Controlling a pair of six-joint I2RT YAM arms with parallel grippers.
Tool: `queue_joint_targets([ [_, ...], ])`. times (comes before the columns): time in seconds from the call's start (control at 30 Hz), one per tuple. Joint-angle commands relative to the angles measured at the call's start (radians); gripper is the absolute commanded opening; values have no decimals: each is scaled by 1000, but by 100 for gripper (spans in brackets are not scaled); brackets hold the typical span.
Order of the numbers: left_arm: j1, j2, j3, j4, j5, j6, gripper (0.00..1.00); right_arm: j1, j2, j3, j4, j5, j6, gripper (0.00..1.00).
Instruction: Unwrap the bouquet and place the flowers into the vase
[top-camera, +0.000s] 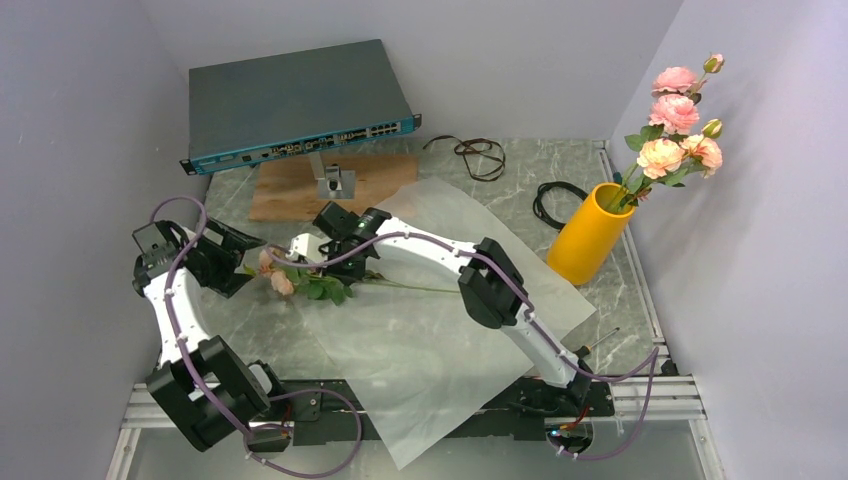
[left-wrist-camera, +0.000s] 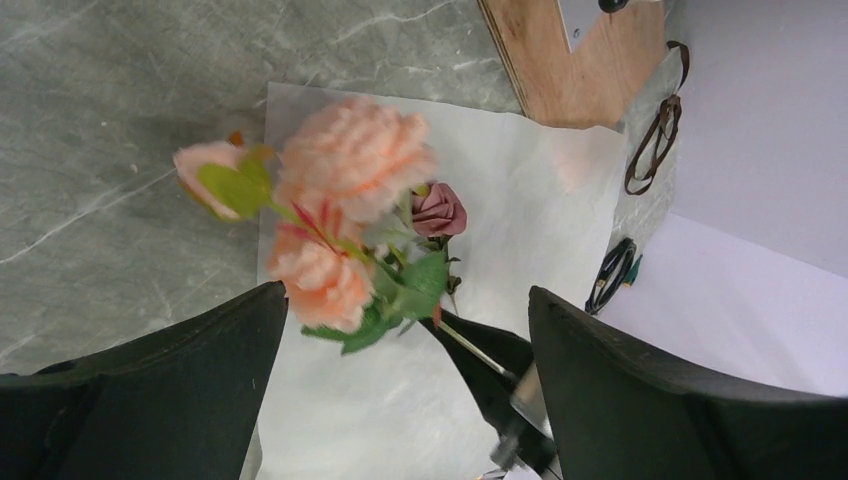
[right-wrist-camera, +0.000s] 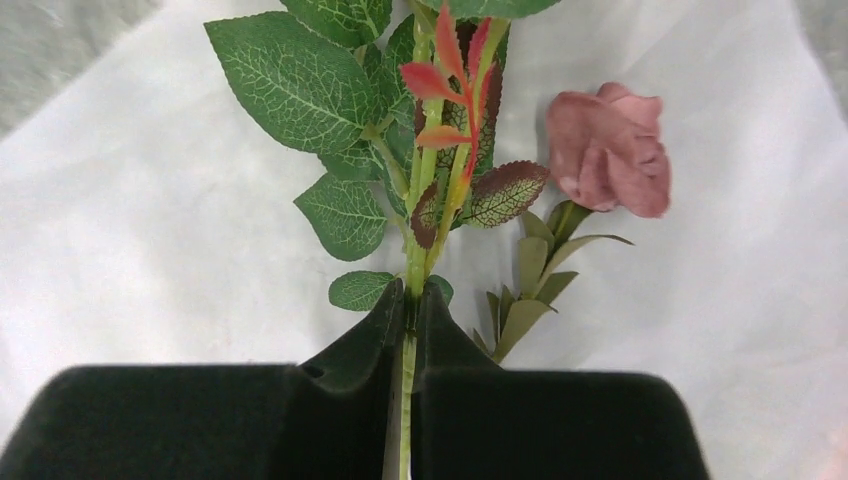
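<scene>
Top external view, left to right. Left jaws: spread wide over the table (top-camera: 250, 320), pointed at the blooms. Flower spray (top-camera: 285, 278): peach and pink heads just ahead of the left jaws, held by the right jaws, reaching past the paper sheet's left edge. Mauve rose (right-wrist-camera: 610, 150): just right of the right jaws' tips in the right wrist view. Right jaws: pressed together on the stem (right-wrist-camera: 416, 240), green, gripped just below the leaves. Vase (top-camera: 590, 233): yellow-orange, upright, well apart to the right of the right jaws, beside the sheet's far edge. Roses in the vase (top-camera: 678, 110): several, pink and peach, with buds.
</scene>
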Motion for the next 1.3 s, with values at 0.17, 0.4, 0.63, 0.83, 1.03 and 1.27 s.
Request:
queue_joint_targets([
  [0.17, 6, 23, 61, 47, 45, -5, 97, 0, -268, -140, 171, -81, 92, 0],
  [0.4, 6, 40, 77, 57, 68, -10, 99, -78, -506, -421, 389, -160, 247, 0],
  [0.63, 5, 38, 43, 84, 103, -27, 100, -188, -824, -647, 663, -203, 429, 0],
  [0.83, 4, 37, -11, 130, 142, -44, 99, -202, -1023, -717, 734, -15, 534, 0],
  [1.03, -25, 69, 2, 145, 202, -15, 99, -235, -1190, -707, 672, 224, 521, 0],
  [1.27, -282, 70, 42, 179, 160, 98, 99, -484, -1285, -573, 591, 248, 539, 0],
])
